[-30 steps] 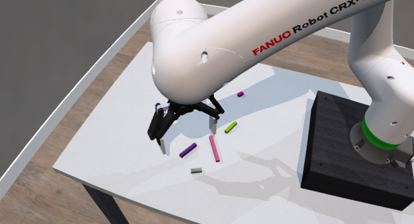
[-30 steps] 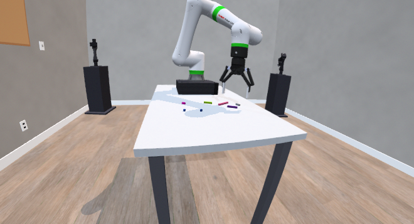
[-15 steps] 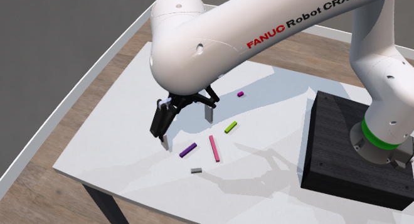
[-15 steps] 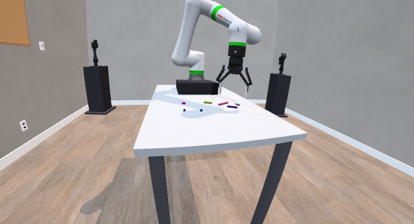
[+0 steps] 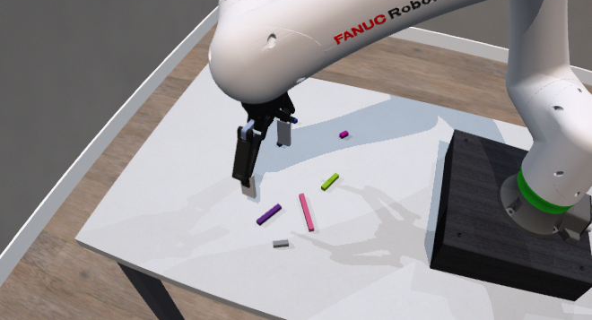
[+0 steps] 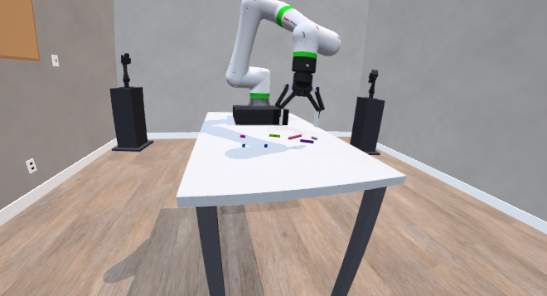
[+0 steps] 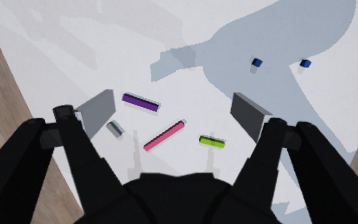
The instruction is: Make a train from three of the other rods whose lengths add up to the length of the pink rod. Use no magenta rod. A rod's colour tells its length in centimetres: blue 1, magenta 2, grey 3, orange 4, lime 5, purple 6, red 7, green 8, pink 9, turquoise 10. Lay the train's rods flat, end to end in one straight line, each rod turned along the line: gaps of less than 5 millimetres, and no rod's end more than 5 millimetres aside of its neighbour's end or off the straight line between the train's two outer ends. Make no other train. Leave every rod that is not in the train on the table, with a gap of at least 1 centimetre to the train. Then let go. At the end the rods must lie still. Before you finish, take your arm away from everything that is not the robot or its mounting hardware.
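White table (image 5: 148, 197), scattered rods, empty gripper (image 5: 266, 163)

White table (image 5: 148, 202): purple rod (image 5: 269, 214), pink rod (image 5: 306, 211), lime rod (image 5: 330, 181), grey rod (image 5: 281, 243), magenta rod (image 5: 343, 134), black base block (image 5: 489, 211).

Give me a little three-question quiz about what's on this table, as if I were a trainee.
1. True or false: the gripper is holding a rod.
2. Which rod lies nearest the pink rod: A) purple rod B) magenta rod?
3. How many blue rods show in the wrist view?

Key:
1. False; its fingers stand wide open, above the table.
2. A.
3. Two.
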`<control>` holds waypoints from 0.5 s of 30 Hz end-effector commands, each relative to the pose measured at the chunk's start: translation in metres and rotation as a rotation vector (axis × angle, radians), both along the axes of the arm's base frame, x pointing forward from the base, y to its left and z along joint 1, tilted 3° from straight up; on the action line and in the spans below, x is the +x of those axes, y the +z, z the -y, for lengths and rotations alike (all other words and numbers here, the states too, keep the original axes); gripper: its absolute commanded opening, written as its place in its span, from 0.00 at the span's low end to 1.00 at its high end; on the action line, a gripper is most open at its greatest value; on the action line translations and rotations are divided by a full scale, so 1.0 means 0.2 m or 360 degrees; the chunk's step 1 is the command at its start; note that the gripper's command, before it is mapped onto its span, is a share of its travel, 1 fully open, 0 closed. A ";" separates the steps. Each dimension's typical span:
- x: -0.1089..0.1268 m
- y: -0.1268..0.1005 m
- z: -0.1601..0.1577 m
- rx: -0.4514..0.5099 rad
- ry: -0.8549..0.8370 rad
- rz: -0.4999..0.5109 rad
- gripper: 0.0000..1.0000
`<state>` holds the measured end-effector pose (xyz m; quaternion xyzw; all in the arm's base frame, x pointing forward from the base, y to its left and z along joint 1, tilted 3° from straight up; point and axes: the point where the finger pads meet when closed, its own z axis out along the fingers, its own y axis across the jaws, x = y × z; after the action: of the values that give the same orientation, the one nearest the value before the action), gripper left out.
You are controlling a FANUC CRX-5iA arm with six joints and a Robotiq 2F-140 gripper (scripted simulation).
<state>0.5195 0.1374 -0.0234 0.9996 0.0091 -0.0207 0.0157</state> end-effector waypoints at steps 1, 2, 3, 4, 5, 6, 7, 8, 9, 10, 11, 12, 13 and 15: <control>0.04 0.01 0.08 0.0033 0.0263 -0.0024 1.00; 0.05 0.01 0.10 0.0035 0.0314 -0.0025 1.00; 0.05 0.01 0.10 0.0035 0.0314 -0.0025 1.00; 0.05 0.01 0.10 0.0035 0.0314 -0.0025 1.00; 0.07 0.02 0.14 0.0042 0.0451 -0.0029 1.00; 0.08 0.02 0.16 0.0044 0.0504 -0.0030 1.00; 0.08 0.02 0.17 0.0046 0.0542 -0.0031 1.00; 0.09 0.02 0.19 0.0048 0.0588 -0.0032 1.00; 0.10 0.02 0.20 0.0050 0.0640 -0.0033 1.00; 0.10 0.03 0.22 0.0053 0.0692 -0.0034 1.00; 0.11 0.03 0.24 0.0055 0.0743 -0.0036 1.00; 0.12 0.03 0.26 0.0057 0.0794 -0.0037 1.00; 0.12 0.03 0.27 0.0059 0.0845 -0.0038 1.00; 0.14 0.03 0.31 0.0064 0.0947 -0.0041 1.00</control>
<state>0.5412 0.0892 -0.0180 0.9710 0.2377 -0.0243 0.0106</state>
